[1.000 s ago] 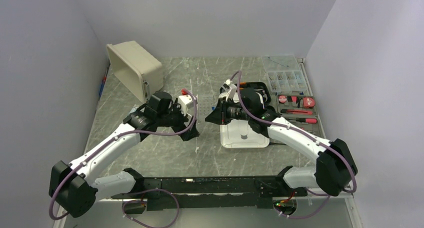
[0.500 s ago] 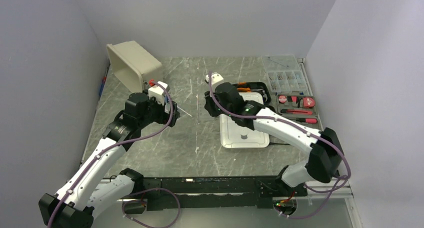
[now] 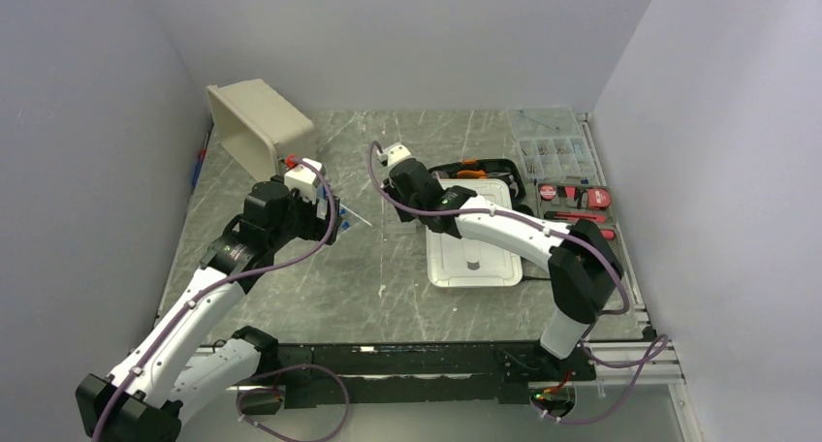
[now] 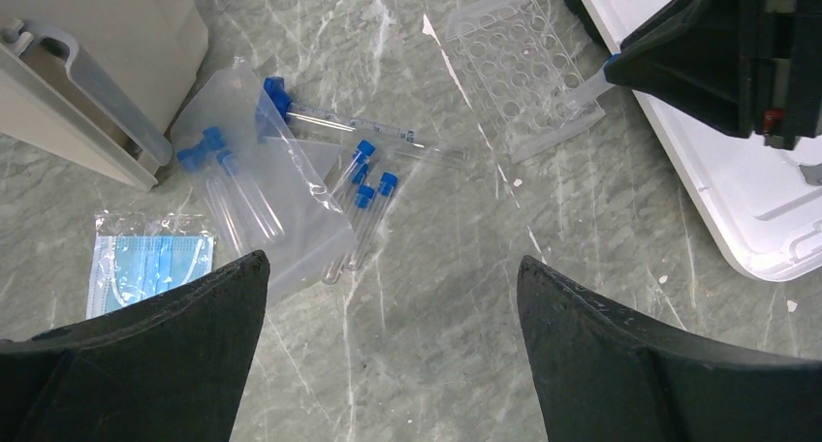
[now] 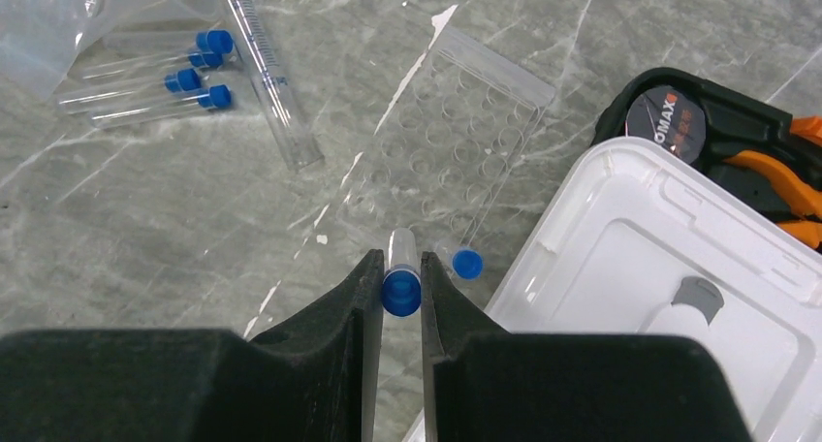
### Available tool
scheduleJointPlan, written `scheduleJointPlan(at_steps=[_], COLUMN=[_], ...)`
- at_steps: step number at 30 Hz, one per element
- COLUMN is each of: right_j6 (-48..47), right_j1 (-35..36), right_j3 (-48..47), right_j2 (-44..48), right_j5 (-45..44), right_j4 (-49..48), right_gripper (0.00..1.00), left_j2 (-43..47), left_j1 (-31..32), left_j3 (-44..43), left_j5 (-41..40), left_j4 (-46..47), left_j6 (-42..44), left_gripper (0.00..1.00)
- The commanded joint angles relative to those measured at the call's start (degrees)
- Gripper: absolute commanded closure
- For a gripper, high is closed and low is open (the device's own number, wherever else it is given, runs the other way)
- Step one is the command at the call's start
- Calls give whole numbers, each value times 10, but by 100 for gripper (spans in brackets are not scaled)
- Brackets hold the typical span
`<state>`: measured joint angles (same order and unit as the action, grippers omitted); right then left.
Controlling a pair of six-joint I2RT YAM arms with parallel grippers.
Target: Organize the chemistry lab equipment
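At the far left corner of the surface one beige bin [image 3: 254, 122] lies tipped on its side. Just in front of it lies one sealed packet of light-blue face masks [image 4: 145, 268]. One clear plastic bag [image 4: 291, 224] touches that packet, and at least two blue-capped tubes [image 4: 237, 195] lie inside it; folds in the bag blur the exact count. Beside the bag lies one long graduated tube [image 4: 339, 124] with a blue cap. Below it is a loose cluster of capped tubes [image 4: 366, 205], at least three, though their caps overlap too much for a firm number.

The left tool [image 4: 390, 268] hangs over this cluster with its jaws spread wide and nothing between them.

Further right, near the middle of the surface, one flat clear perforated rack [image 5: 456, 132] lies on the marble, with one of its holes filled. The right tool [image 5: 399, 263] is clamped on one capped tube [image 5: 400, 295], held above the rack's corner next to the tray. One more capped tube [image 5: 465, 263] stands just beside it in a hole at the rack's edge.

Right of the rack sits one white tray [image 3: 475, 263]. One black case [image 5: 722, 122] with orange-handled tools lies beyond it. One clear compartmented parts box [image 3: 553, 149] occupies the far right corner.
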<state>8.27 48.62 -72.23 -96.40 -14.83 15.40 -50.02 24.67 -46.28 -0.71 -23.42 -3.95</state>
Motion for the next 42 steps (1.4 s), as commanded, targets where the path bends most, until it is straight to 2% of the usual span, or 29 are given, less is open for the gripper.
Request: scheduleJointPlan(at_steps=[1,42], right_j6=[-19,-23], right_j1=[0,0], right_j3=[-41,-82], right_j2=[-22,-85], right_j5=[-18,-34], right_j4=[-10,50], right_gripper=[92,93], left_j2=[3,-9], left_j1=[-2,-2], left_j3=[-1,-3], left_j5=[-6,-2], left_j4=[13,13], left_j6=[-4,-3], left_gripper=[1,1])
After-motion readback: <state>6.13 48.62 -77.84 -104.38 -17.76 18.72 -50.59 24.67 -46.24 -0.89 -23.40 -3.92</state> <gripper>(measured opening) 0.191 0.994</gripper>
